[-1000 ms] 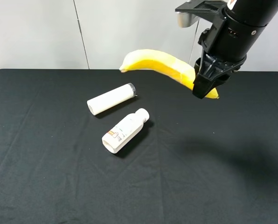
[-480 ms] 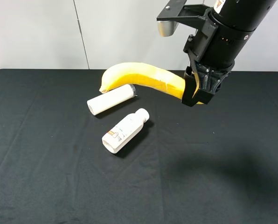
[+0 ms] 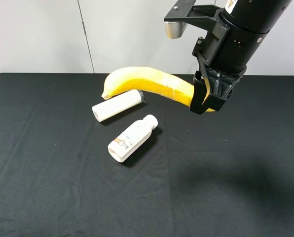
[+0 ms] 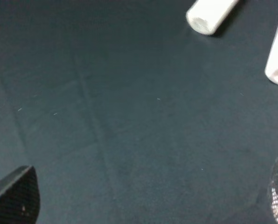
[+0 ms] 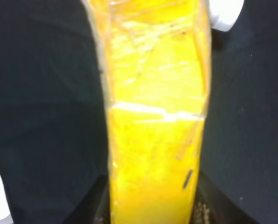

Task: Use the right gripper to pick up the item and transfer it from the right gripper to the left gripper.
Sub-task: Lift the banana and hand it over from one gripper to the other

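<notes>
Change: the banana (image 3: 147, 81) and right gripper (image 3: 204, 101) sit further left and slightly lower than a second ago
Right jaws: clamped on one end of the banana; it hangs above the bench (image 3: 48, 187), free tip over the white tube (image 3: 118, 104)
Left gripper (image 4: 146, 205): jaws wide, empty, over bare cloth
Handover: hold the banana level; the left jaws should probably take the exposed middle before the right jaws release

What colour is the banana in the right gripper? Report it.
Yellow banana, clearest in the right wrist view.
</notes>
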`<state>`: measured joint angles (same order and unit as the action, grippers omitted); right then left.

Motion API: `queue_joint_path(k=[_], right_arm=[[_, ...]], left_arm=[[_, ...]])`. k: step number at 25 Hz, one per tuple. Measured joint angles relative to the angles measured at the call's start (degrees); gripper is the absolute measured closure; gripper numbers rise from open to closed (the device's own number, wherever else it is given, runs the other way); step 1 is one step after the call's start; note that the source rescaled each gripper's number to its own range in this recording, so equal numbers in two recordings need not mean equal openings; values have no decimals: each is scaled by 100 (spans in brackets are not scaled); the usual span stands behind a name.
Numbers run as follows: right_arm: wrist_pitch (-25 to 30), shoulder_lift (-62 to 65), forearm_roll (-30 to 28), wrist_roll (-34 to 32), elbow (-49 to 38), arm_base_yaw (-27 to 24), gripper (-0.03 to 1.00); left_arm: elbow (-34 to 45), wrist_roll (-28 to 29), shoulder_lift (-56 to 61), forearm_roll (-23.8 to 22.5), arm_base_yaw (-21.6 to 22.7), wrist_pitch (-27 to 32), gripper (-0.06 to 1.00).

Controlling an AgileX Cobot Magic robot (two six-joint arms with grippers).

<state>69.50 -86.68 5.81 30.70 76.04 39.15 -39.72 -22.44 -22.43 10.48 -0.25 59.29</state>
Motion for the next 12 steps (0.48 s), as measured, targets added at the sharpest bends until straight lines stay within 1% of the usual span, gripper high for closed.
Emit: queue_joint_path(k=[4,7,12], right_arm=[[0,0,11,0,0,0,94],[0,0,11,0,0,0,94],[0,0,11,0,0,0,94]], left_arm=[[-26,-401,-569,321,-330,-358,-2],[-26,-628,-940,387,-691,-527,-2],[-207,-834,-1673,521,-1272,-901,-2]])
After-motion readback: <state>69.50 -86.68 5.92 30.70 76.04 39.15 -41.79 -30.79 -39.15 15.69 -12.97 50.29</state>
